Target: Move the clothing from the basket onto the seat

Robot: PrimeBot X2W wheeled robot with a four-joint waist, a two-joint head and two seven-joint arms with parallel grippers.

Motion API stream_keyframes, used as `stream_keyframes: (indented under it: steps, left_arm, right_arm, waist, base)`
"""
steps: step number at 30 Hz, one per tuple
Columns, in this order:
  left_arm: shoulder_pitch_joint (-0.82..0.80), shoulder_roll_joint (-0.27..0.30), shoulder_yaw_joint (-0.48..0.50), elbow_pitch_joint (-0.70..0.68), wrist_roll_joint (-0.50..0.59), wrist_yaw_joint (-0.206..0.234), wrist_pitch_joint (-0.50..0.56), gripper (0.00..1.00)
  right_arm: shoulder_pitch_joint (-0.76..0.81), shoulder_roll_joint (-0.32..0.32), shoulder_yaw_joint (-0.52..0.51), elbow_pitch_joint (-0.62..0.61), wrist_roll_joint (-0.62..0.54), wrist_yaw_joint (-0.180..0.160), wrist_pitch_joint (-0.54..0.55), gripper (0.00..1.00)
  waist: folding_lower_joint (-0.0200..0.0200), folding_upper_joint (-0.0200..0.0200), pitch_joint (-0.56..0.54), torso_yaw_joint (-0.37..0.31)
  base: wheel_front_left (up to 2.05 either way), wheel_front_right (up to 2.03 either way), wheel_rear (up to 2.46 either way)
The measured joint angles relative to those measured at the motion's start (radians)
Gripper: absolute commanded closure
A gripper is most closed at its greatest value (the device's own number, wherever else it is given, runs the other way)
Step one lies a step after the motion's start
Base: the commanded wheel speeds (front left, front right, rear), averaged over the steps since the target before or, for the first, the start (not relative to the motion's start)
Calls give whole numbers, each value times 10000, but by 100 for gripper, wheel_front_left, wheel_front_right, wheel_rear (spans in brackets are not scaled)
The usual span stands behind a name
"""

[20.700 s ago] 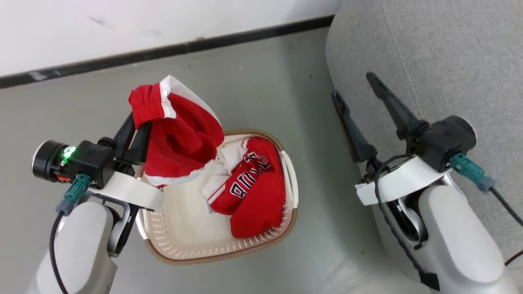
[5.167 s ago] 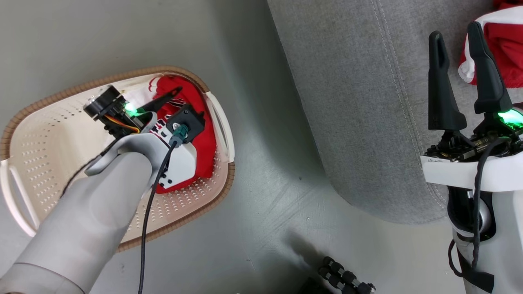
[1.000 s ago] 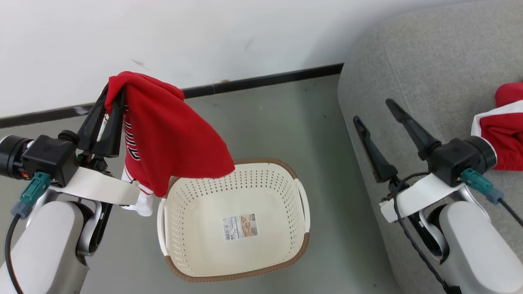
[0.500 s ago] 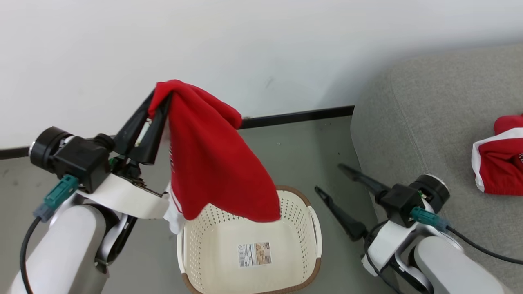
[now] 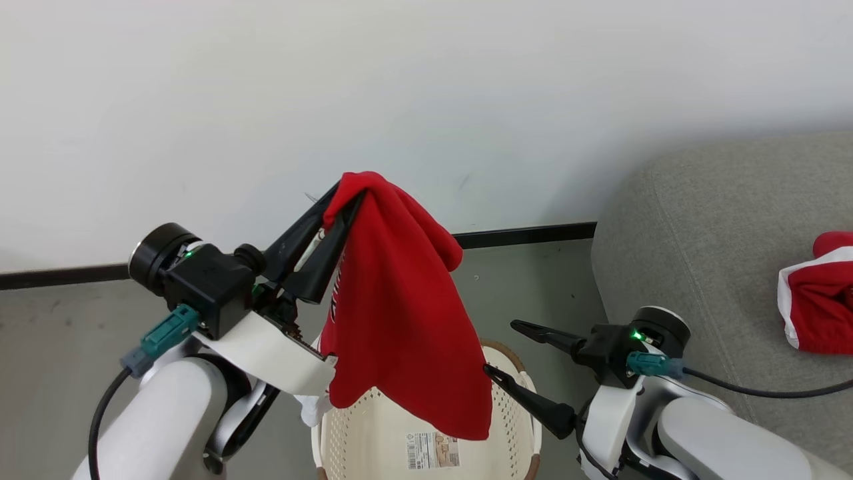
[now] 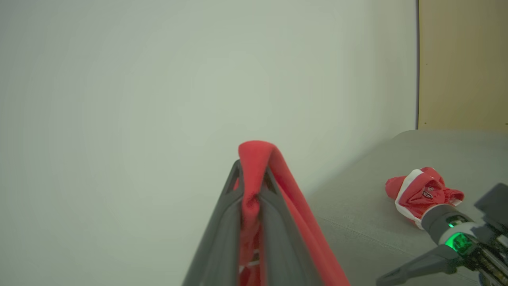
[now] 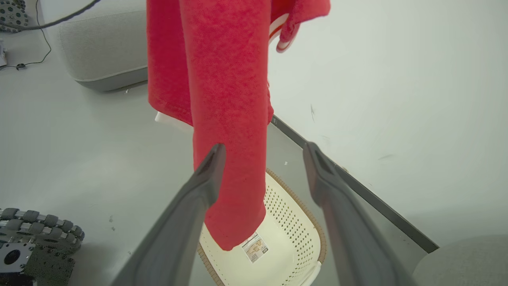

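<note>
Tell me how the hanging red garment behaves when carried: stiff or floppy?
Probably floppy: the garment drapes in folds from the left gripper. Likely light, since a pinch at one fold carries it. It may swing or brush the basket rim below.

Home-style test rm: grey sofa; laundry basket; bare white wall; plain grey floor.

One red garment hangs in the air, bunched at its top fold where the left gripper pinches it, with its loose lower end drooping over the opening of the basket. White trim and dark lettering show at its left edge. The cream perforated basket, brown-rimmed, stands upright on the floor with a paper label on its bottom. The second garment, red with a white band, lies crumpled on the grey seat to the right.
</note>
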Motion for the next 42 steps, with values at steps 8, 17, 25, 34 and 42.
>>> stream_keyframes:
  steps: [8,17,25,34,42]
  left_arm:
    - [-1,-217,-462,-351,-88,-109,349,100]
    - [-1,-485,-825,-466,-297,-171,755,100]
    - [3,-546,-855,-504,-443,-146,995,100]
    - [829,-523,-288,19,-754,380,1081,100]
    - [1605,-631,-88,608,-1126,662,1005,0]
  right_arm:
    - [-1024,-499,1712,-284,1463,0,261,0]
    - [-2045,-443,3825,-709,3112,2,454,0]
    - [-2283,-284,3852,-575,3321,2,153,100]
    - [-2242,-585,3597,-571,3887,2,-291,100]
    - [-1920,-1361,2311,-242,4437,2,-468,100]
  waist:
    - [0,0,-402,331]
    - [0,0,-735,741]
    - [0,0,-885,953]
    - [0,0,-913,912]
    - [0,0,-883,642]
  base:
    - [0,0,0]
    - [0,0,0]
    - [0,0,0]
    - [0,0,0]
    - [0,0,0]
